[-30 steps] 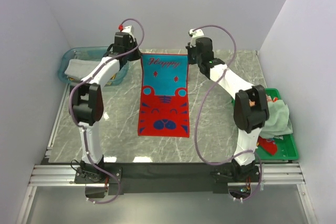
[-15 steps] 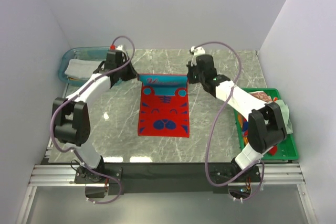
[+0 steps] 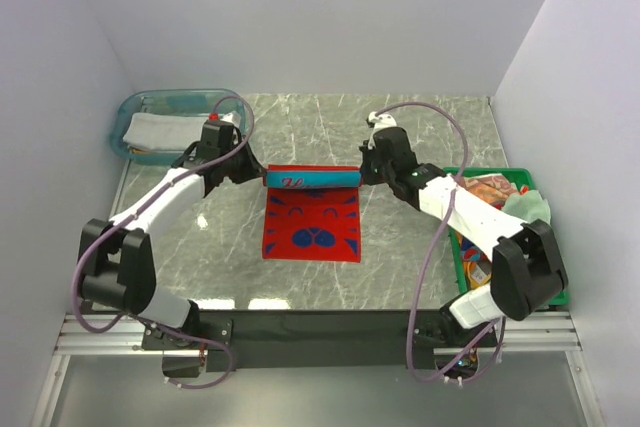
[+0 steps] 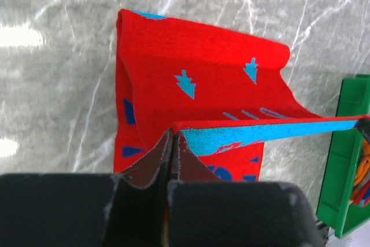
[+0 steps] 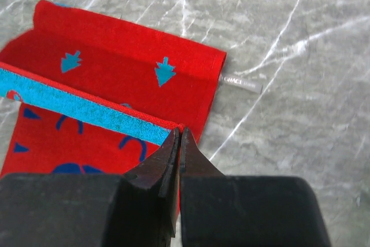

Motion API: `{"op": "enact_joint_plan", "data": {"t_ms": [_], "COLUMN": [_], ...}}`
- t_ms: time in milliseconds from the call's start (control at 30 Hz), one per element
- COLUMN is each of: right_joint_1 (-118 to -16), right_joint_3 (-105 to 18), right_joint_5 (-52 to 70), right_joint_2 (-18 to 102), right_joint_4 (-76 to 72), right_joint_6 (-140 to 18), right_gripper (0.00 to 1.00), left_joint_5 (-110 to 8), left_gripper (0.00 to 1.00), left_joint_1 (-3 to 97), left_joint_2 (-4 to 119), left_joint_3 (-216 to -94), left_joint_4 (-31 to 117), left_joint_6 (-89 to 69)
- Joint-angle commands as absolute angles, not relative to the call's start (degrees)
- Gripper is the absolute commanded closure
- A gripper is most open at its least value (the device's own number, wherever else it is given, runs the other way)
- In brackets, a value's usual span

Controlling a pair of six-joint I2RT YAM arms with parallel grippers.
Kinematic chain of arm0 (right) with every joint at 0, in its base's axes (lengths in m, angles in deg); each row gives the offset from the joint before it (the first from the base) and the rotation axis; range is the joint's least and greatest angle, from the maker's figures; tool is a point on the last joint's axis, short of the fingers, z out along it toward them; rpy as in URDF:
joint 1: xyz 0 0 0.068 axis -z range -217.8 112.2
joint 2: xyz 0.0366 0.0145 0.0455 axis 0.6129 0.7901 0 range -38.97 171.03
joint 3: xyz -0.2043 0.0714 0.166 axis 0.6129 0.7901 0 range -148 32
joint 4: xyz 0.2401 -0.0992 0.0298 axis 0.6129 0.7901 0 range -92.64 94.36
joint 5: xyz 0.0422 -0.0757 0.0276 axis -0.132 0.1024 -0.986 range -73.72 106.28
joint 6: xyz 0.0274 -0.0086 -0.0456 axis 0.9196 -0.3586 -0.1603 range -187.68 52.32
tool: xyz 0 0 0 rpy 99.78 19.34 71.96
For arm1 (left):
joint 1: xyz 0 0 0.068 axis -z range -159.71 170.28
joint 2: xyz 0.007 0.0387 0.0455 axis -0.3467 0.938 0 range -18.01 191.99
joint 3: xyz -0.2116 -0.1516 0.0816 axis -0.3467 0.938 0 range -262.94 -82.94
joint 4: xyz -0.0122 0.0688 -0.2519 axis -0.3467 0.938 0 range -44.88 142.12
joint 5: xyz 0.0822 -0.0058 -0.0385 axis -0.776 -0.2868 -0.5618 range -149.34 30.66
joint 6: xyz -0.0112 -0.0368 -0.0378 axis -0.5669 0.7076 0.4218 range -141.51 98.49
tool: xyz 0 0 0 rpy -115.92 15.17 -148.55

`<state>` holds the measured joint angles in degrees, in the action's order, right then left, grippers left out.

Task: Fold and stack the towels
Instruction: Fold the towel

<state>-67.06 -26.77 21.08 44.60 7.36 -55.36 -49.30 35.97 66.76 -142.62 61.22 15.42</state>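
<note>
On the marble table (image 3: 420,137) the red towel (image 3: 311,232) lies at centre, its teal far edge held up over the near half, with the left gripper (image 3: 262,175) and right gripper (image 3: 361,175) each clamped on a far corner.

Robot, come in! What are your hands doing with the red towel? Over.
Left hand shut on one corner of the red cloth towel with blue patterns. Right hand shut on the other corner. Teal edge held over the rest. Nothing blocking.
</note>
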Motion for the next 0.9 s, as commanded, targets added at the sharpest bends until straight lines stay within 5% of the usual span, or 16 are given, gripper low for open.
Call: {"op": "enact_joint_plan", "data": {"t_ms": [0,500,867], "right_joint_1": [-67.4,-69.4,-68.0], "right_joint_3": [-26.5,-9.2,-2.5], "right_joint_5": [23.0,7.8,0.6], "right_joint_2": [39.2,30.5,43.6], "right_joint_4": [9.5,8.1,1.1], "right_joint_6": [-53.6,-41.6,-36.9], "right_gripper": [1.00,1.00,1.00], "left_joint_5": [-52.5,-53.2,-52.2], "left_gripper": [0.99,0.99,0.99], "left_joint_1": [37.2,40.6,41.2], "left_joint_2": [61.0,55.7,60.8], "left_joint_3": [-142.4,-123.7,-115.9], "left_joint_4": [62.9,60.5,53.8], "left_joint_6": [16.2,19.4,22.9]}}
